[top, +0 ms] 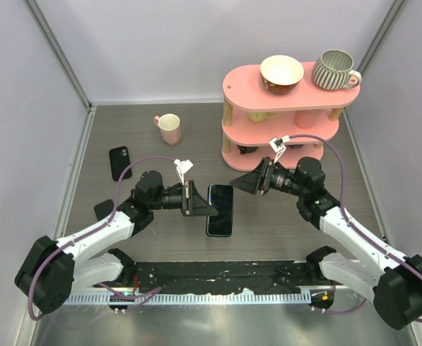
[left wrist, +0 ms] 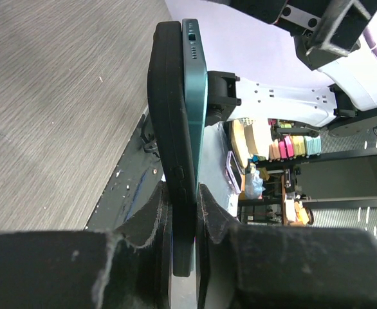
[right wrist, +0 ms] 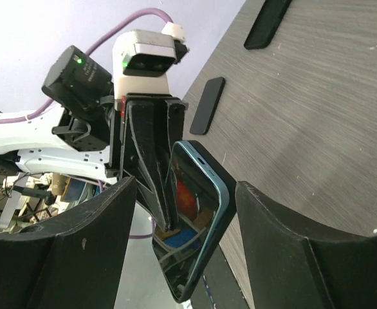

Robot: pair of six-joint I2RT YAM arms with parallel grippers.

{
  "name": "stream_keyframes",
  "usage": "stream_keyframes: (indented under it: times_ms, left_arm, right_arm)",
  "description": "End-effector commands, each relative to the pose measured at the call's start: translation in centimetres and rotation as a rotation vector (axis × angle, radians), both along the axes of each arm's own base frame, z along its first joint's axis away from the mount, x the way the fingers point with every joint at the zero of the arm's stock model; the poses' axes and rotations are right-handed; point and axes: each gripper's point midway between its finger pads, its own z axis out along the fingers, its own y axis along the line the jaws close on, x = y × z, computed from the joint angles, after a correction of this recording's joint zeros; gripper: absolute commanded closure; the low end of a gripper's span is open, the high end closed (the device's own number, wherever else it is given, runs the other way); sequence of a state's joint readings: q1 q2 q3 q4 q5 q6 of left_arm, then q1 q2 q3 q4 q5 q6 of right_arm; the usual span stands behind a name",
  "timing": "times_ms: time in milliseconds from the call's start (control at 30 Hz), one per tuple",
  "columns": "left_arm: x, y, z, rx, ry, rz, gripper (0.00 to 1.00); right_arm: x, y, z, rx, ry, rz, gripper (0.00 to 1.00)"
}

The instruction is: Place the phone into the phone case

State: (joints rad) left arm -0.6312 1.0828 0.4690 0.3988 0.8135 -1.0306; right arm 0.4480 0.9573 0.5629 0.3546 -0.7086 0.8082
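Observation:
My left gripper (top: pixel 196 200) is shut on the phone (top: pixel 220 210), a glossy black slab with a teal rim, and holds it above the table. In the left wrist view a matte black phone case (left wrist: pixel 169 96) with button bumps lies against the phone's back, and the teal edge (left wrist: pixel 195 84) stands proud of it. Both sit between the pads of the left gripper (left wrist: pixel 183 193). My right gripper (top: pixel 240 182) is open at the phone's far end. In the right wrist view its fingers straddle the screen (right wrist: pixel 188 212) without touching, with the case edge (right wrist: pixel 228 197) behind.
Another black shell with a light camera spot (top: pixel 119 162) lies at the far left, and a second black slab (right wrist: pixel 204 106) lies near the left arm. A pink mug (top: pixel 170 128) stands at the back. A pink three-tier shelf (top: pixel 232 79) carries a bowl (top: pixel 281 72) and a striped mug (top: pixel 335 69).

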Motion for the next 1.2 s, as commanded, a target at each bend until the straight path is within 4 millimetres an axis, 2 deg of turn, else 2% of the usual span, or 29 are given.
stream_keyframes:
  times_ms: [0,267,767,1167]
  left_arm:
    - [0.0,-0.5,3.3,-0.081,-0.110,-0.036,1.00]
    - [0.1,-0.5,3.2,-0.081,-0.113,-0.033,1.00]
    - [0.3,-0.5,3.0,-0.079,-0.118,-0.025,1.00]
    - [0.3,-0.6,2.8,-0.077,-0.124,-0.027,1.00]
  right_arm:
    - [-0.6,0.2,1.1,-0.007,-0.041,0.050,0.31]
    - [-1.2,0.5,0.6,0.030,-0.012,0.087,0.37]
    - [-1.5,1.0,-0.9,0.020,0.048,0.121,0.39]
    - [-4.1,1.7,-1.2,0.084,0.079,0.280,0.41]
